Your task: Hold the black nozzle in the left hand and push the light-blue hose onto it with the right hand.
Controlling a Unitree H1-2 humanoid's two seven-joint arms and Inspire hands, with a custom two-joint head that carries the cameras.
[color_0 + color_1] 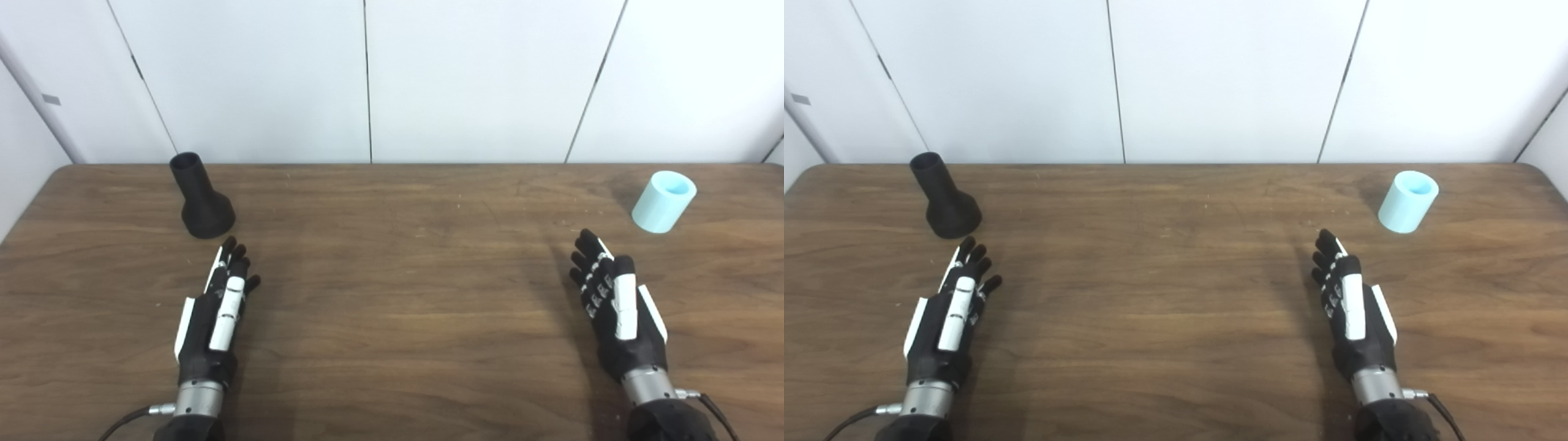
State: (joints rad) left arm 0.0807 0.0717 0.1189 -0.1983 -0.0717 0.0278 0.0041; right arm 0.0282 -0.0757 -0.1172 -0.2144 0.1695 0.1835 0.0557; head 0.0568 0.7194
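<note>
black nozzle (201, 199) stands on its flared base at the far left of the wooden table (392, 306), just ahead of the left hand (215, 318), which is empty with fingers spread. light-blue hose (664, 201) (a short tube) sits far right, beyond the right hand (618, 312), also empty and spread. a glancing reach could topple the nozzle or send the hose rolling.

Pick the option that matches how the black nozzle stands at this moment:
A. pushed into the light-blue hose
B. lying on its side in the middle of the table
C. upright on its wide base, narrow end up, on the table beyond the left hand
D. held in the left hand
C: the black nozzle stands on its wide base on the table, beyond the open left hand, untouched.
</note>
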